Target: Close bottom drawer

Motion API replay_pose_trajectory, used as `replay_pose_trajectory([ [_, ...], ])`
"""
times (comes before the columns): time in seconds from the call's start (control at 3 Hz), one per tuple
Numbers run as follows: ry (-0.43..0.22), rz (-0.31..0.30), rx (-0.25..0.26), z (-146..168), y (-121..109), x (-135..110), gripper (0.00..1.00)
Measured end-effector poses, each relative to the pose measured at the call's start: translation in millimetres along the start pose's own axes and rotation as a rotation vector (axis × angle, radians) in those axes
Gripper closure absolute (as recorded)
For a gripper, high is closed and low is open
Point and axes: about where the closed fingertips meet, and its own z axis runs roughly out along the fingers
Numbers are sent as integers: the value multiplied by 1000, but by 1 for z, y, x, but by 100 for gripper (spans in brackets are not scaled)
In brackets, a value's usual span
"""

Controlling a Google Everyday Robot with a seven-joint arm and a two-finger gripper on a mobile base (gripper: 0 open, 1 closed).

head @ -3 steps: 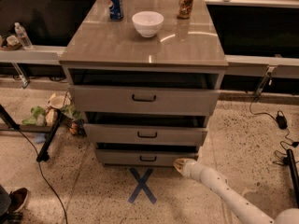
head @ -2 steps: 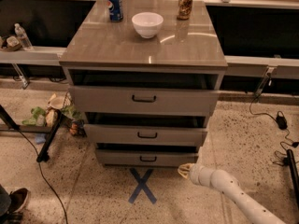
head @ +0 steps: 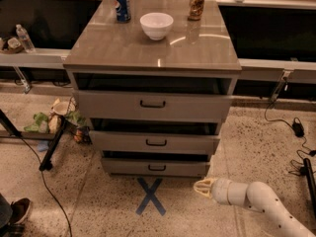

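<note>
The bottom drawer [head: 156,166] is the lowest of three grey-taupe drawers, with a small black bar handle [head: 157,168] at its centre. Its front stands a little out of the cabinet, with a dark gap above it. My gripper [head: 200,187], with cream fingers on a white arm, hovers well above the floor in front of the drawer's right corner, a short way off and not touching it. Its fingers are together in a point and hold nothing.
The middle drawer [head: 154,142] and top drawer [head: 152,105] also stand slightly out. A white bowl [head: 156,24] and two cans [head: 121,5] stand on the cabinet top. A blue X [head: 150,196] marks the floor. Cables, a stand leg [head: 53,144] and litter lie to the left.
My gripper has drawn back from the bottom drawer's right front corner, up and toward the camera. The drawers look unchanged.
</note>
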Motion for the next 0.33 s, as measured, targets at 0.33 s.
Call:
replay_pose_trajectory([
  [0.33, 9, 0, 3, 5, 0, 7, 77],
])
